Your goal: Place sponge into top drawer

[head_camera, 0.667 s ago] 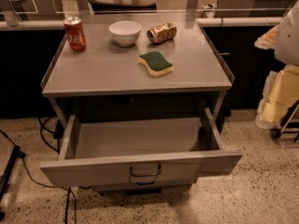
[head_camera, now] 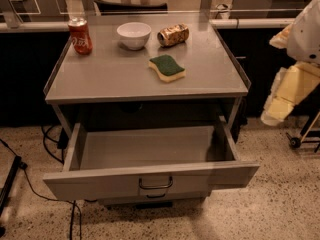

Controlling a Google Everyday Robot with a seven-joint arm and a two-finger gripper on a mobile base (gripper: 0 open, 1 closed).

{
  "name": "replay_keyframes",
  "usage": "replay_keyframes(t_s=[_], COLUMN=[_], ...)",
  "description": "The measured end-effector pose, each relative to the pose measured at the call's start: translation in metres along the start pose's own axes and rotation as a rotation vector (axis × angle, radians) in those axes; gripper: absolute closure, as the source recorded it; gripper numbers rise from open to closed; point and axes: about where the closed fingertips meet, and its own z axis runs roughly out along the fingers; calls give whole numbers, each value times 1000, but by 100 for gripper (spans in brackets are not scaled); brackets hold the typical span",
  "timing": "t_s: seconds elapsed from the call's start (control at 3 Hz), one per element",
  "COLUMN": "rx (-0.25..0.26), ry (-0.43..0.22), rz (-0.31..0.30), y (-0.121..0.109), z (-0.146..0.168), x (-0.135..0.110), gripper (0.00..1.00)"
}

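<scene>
The sponge point(head_camera: 167, 67), dark green on top of pale yellow foam, lies flat on the grey table top point(head_camera: 110, 79), right of centre. The top drawer point(head_camera: 145, 149) is pulled fully out below the table and holds nothing; its curved metal handle point(head_camera: 156, 183) is at the centre of the front panel. My gripper point(head_camera: 282, 101), pale yellow under the white arm point(head_camera: 307, 29), hangs at the far right, off the table's right side and well clear of the sponge and the drawer. It holds nothing that I can see.
A red soda can point(head_camera: 80, 35) stands at the table's back left, a white bowl point(head_camera: 134, 35) at back centre, and a crushed can point(head_camera: 173, 35) lies beside it. Raised rims run along the table's sides. Cables point(head_camera: 30, 184) trail on the speckled floor at left.
</scene>
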Motion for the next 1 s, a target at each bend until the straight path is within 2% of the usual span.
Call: replay_keyframes(t_s=[0.67, 1.0], rx=[-12, 1], ry=[-173, -247], rz=[159, 253], y=[-60, -85], z=[38, 58], x=[-35, -61], gripper=[0, 0])
